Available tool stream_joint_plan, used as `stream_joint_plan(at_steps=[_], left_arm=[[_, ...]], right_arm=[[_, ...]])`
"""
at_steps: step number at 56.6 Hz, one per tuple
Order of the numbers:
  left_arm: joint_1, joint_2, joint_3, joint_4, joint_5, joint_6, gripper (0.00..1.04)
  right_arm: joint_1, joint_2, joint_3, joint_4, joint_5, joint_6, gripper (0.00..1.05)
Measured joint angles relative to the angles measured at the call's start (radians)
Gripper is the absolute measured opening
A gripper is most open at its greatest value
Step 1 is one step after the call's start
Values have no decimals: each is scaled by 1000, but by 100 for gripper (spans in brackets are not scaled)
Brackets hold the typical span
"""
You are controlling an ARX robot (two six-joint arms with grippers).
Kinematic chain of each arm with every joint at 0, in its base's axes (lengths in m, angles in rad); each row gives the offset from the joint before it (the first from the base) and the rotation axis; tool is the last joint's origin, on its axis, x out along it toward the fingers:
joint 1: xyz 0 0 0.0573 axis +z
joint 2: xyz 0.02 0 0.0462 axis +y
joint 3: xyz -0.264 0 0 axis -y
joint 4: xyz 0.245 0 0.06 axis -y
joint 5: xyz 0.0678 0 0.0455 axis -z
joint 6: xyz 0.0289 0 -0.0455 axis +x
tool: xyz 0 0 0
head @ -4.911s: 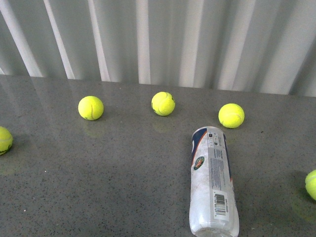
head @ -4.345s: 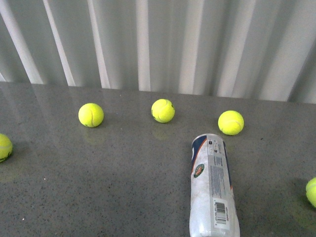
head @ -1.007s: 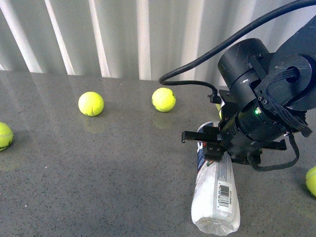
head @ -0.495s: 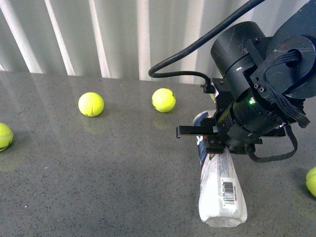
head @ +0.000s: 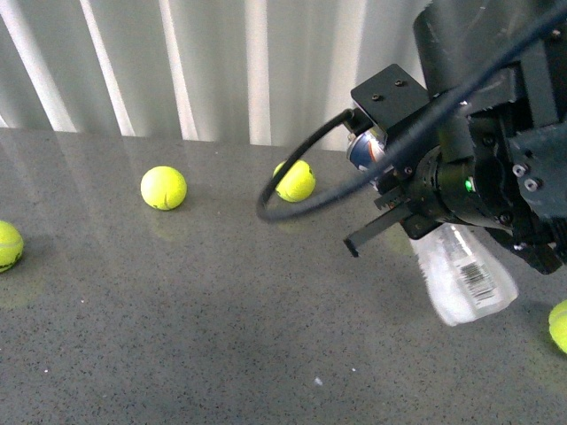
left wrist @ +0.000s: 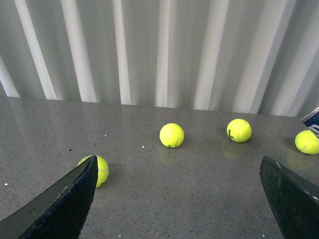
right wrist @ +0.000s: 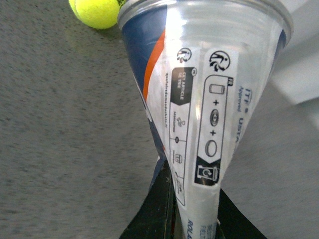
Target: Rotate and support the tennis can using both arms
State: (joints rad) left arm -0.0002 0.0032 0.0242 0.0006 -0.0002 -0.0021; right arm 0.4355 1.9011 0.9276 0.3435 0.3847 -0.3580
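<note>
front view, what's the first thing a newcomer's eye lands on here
The bulky black right arm fills the right side, its fingers clamped on the clear tennis can, held at a tilt with its blue end up. Bright yellow-green tennis balls lie scattered over the grey table, most of them further left.

Front wide, right wrist against tennis can (right wrist: 209, 74)

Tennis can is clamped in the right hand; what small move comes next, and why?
Probably bring the open left hand toward the clear lower end of the tennis can: the right hand alone grips the tilted can higher up, and the left holds nothing.
</note>
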Motion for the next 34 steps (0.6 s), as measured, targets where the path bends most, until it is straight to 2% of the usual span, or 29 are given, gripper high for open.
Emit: stream_joint_plan(at_steps=[3, 8, 14, 23, 34], left_arm=[[0, 0, 0, 0, 0, 0, 98], [0, 0, 0, 0, 0, 0, 98], [0, 0, 0, 0, 0, 0, 98], [0, 0, 0, 0, 0, 0, 98], [0, 0, 0, 0, 0, 0, 98]], right_arm=[[-2, -6, -45, 95, -3, -126, 6], [-6, -10, -129, 235, -68, -391, 6], [0, -11, -201, 311, -157, -604, 6], [54, -5, -243, 366, -286, -749, 6], [131, 97, -157, 389, -309, -786, 6]])
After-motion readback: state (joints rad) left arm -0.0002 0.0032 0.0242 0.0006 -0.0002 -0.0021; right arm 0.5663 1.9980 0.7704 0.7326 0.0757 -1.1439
